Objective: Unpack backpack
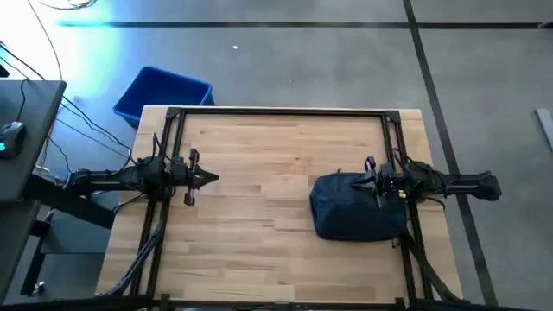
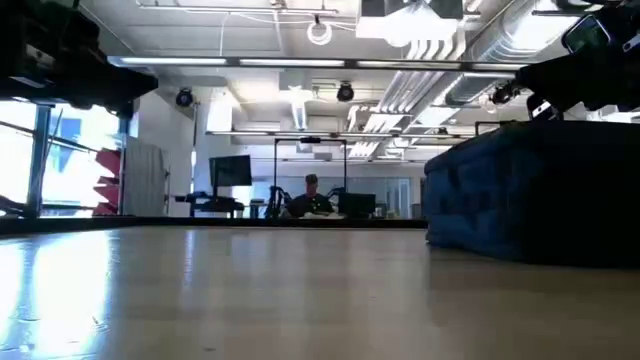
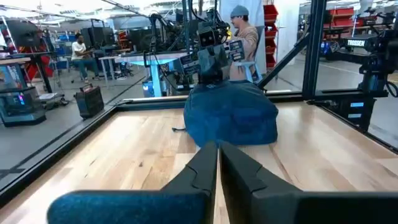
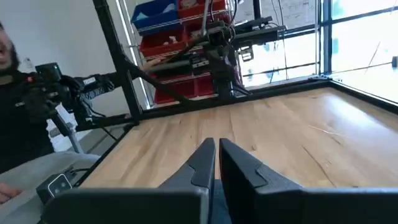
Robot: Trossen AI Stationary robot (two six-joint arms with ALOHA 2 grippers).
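Now the clenched right end effector (image 1: 373, 180) hung over the soft dark navy fabric backpack (image 1: 356, 207) at frame right; it should open before gripping.

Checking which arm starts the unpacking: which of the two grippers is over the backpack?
The right gripper, jaws shut, sits above the backpack; the left gripper hangs over bare table, well away.

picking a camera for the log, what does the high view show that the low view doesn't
Only the high view shows the blue bin beyond the table's far edge, both arms whole, the left gripper shut above bare wood and the right gripper over the backpack. Only the low view shows the room behind, with a person seated at a desk. Both share the backpack and the wooden table.
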